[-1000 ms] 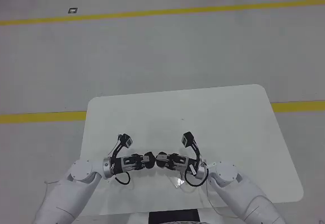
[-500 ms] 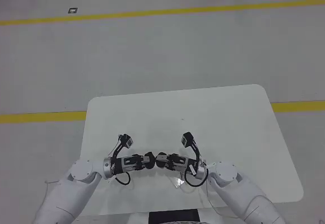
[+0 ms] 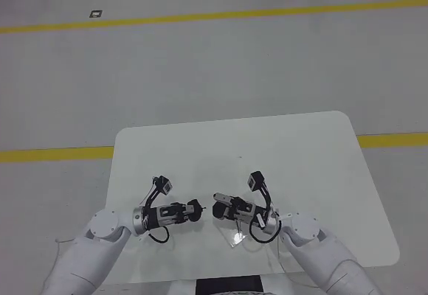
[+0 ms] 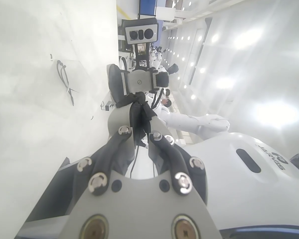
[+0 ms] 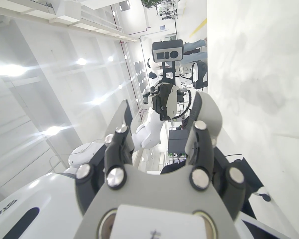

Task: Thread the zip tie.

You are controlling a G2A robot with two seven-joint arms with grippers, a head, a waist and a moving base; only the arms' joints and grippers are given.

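My left gripper (image 3: 195, 208) hovers over the near middle of the white table (image 3: 295, 147), shut on what looks like a small black zip tie (image 4: 138, 98) bunched at its fingertips. In the left wrist view that gripper (image 4: 139, 109) points straight at the right gripper (image 4: 139, 82). A small gap separates the two. My right gripper (image 3: 218, 206) faces it from the other side. It is open in the right wrist view (image 5: 162, 106), with nothing between its fingers (image 5: 125, 115). The left gripper (image 5: 165, 100) shows beyond them.
A clear sheet (image 3: 236, 237) lies on the table near the front edge, under the right arm. Spare black zip ties (image 4: 63, 75) rest on it. Bare tabletop stretches toward the far and right edges.
The two grippers were touching tip to tip. The right gripper has let go, opened and drawn back to the right, and the left has pulled back slightly.
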